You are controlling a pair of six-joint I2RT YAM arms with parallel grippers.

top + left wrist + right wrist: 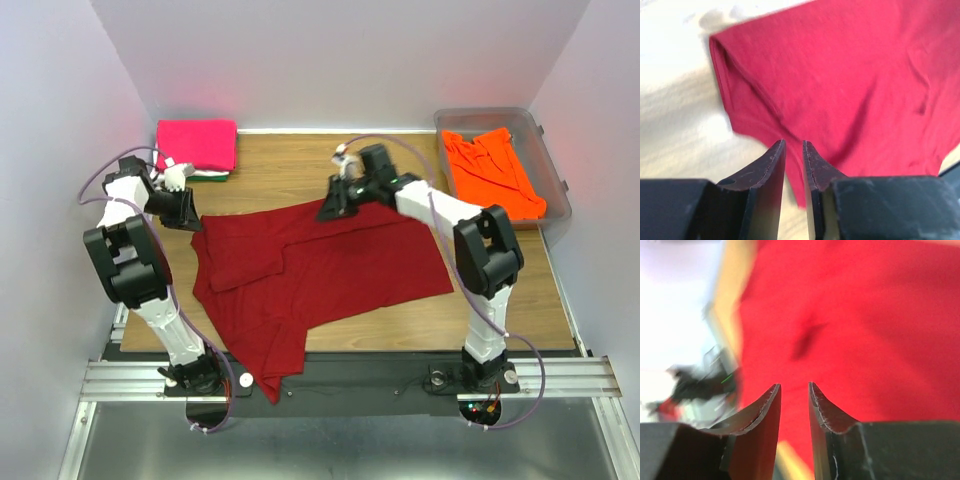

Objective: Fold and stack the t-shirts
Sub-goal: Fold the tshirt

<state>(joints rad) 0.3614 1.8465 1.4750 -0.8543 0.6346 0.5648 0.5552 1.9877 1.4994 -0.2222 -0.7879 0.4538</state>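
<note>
A dark red t-shirt lies spread and partly folded across the table, its lower end hanging over the near edge. My left gripper hovers at its left sleeve edge. In the left wrist view its jaws stand slightly apart and empty above the shirt. My right gripper is at the shirt's far edge. In the right wrist view its jaws are slightly apart and empty over the red cloth. A folded hot pink shirt tops a stack at the back left. A green edge shows under it.
A clear plastic tub at the back right holds a crumpled bright orange shirt. The wooden table is enclosed by white walls on three sides. The left wrist cable loops close to the pink stack.
</note>
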